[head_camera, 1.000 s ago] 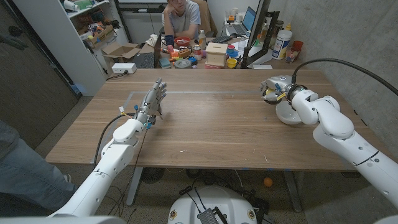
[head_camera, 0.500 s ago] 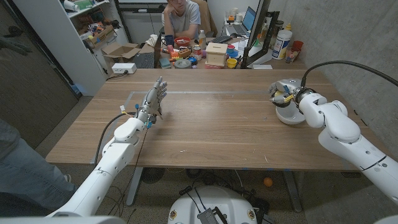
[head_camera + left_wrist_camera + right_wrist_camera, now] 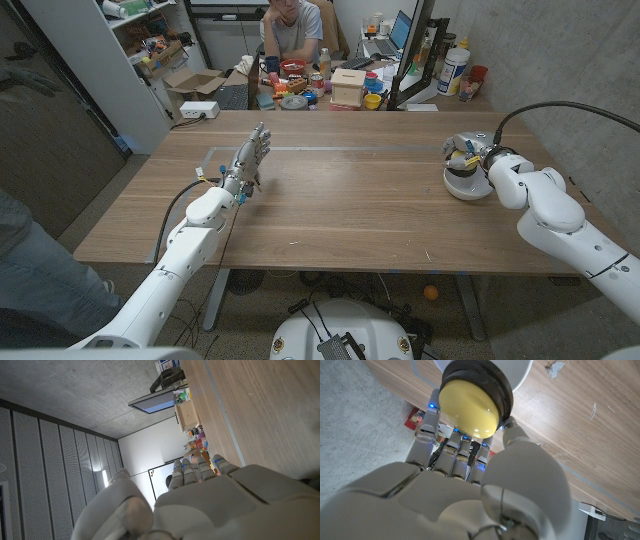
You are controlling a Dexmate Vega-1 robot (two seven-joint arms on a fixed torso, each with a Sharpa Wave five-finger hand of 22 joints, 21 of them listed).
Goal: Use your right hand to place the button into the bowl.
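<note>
yellow-topped, black-rimmed button (image 3: 471,401) sits gripped between the thumb and fingers (image 3: 426,422) of the right hand (image 3: 468,153), held just over the white bowl (image 3: 460,183) at the table's (image 3: 340,205) right side. left hand (image 3: 246,164) stands on its edge well apart, fingers straight and slightly apart, holding nothing.

Evenly bright from overhead; soft shadows on tabletop (image 3: 350,210), glare on button (image 3: 470,407), blurred right hand (image 3: 470,495) close-up.

button (image 3: 470,403) over bowl (image 3: 463,184), table's (image 3: 340,215) right
</note>
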